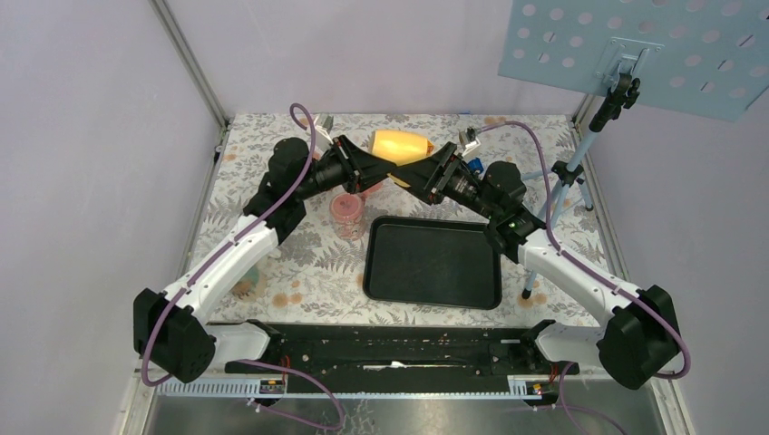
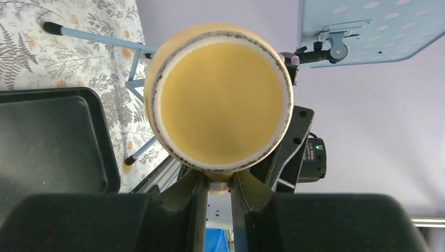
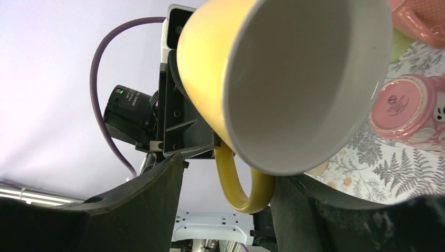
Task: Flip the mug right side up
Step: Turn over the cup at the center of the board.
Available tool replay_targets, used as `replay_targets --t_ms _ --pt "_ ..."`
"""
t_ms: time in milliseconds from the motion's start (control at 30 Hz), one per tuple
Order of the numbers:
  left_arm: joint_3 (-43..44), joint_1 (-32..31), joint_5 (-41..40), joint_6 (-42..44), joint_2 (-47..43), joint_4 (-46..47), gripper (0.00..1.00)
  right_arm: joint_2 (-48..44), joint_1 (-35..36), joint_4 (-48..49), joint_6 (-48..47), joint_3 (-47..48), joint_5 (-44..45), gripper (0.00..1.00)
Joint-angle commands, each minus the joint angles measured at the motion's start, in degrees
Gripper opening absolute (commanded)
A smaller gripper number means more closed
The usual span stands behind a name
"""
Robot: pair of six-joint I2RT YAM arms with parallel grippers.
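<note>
The yellow mug (image 1: 403, 145) hangs in the air over the back of the table, lying on its side between the two arms. In the left wrist view its base (image 2: 218, 97) faces the camera. My left gripper (image 2: 219, 181) is shut on the mug's handle just under that base. In the right wrist view the grey inside of the mug (image 3: 304, 79) faces the camera and the handle (image 3: 236, 194) loops down between my right gripper's (image 3: 228, 168) fingers. Those jaws stand apart: one finger (image 3: 299, 210) touches the handle, the other is clear of it.
A black tray (image 1: 433, 263) lies in the middle of the floral table cover. Pink cups (image 1: 347, 210) stand left of it, seen upside down below the mug (image 3: 401, 107). A tripod stand (image 1: 567, 177) with a blue perforated panel (image 1: 635, 45) is at the back right.
</note>
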Motion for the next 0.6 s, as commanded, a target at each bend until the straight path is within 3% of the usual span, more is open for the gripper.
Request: replay_targets --t_ms 0,367,567 --pt "0.45 -0.82 1.59 -2.18 -2.12 13.15 0.00 0.50 -0.13 5.87 2.41 2.46 -3.13 0.63" --pt "-0.16 -1.58 1.67 -2.62 -0.77 15.45 0.00 0.32 -0.21 6.81 3.74 1.61 -3.87 0.49" --pt "-1.15 -1.67 1.69 -3.06 -0.60 16.95 0.00 -0.58 -0.19 5.20 2.60 1.55 -3.12 0.33"
